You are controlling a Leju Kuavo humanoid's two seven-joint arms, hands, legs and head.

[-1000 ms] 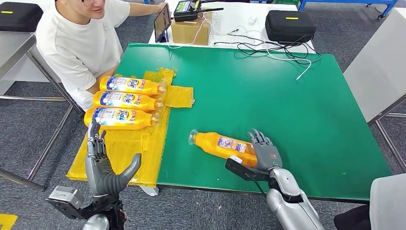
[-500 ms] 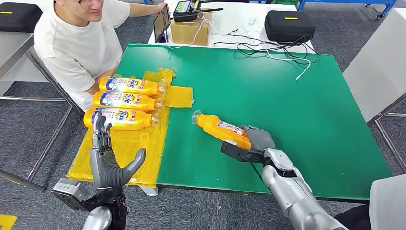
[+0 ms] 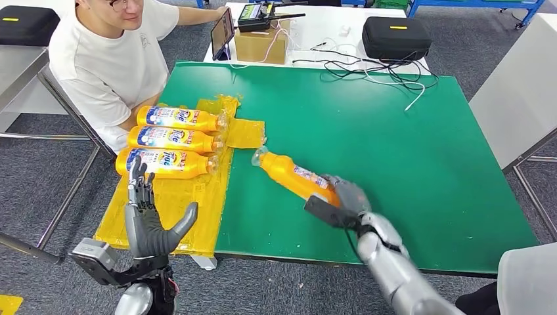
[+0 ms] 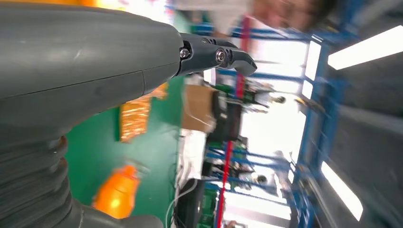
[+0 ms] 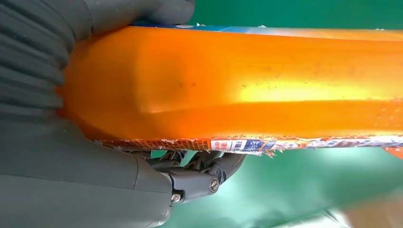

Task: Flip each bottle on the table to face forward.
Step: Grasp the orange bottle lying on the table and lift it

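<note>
The right robot hand is gripping the orange bottle by its base, cap slanting toward the three turned bottles. Smooth, rigid plastic probably slips; the broad body suits gripping. The left robot hand is hovering spread.

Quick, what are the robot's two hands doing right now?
Left hand: open, holding nothing, raised over the yellow mat.
Right hand: gripping the base end of the orange bottle on the green table.
</note>
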